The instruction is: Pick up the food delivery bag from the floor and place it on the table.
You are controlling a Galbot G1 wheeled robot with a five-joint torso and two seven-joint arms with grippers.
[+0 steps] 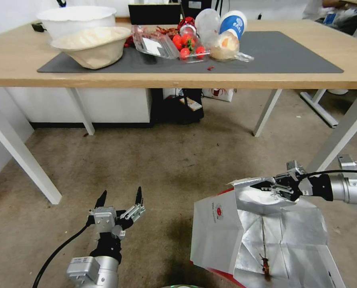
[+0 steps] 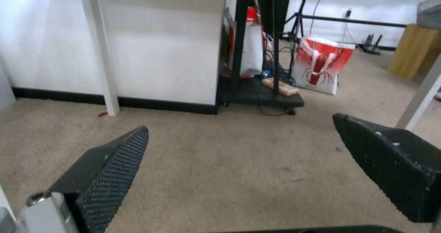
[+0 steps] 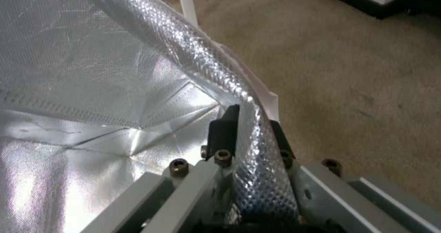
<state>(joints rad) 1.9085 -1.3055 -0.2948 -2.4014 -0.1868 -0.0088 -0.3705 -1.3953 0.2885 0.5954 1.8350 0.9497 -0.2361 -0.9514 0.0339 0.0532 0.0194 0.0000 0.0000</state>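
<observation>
Gripping bag [image 1: 262, 236] rim, R hand [image 1: 266, 186].

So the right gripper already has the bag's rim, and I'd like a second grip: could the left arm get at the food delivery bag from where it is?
Probably yes. The left gripper hangs open over bare floor, with nothing between it and the food delivery bag beside it.
</observation>
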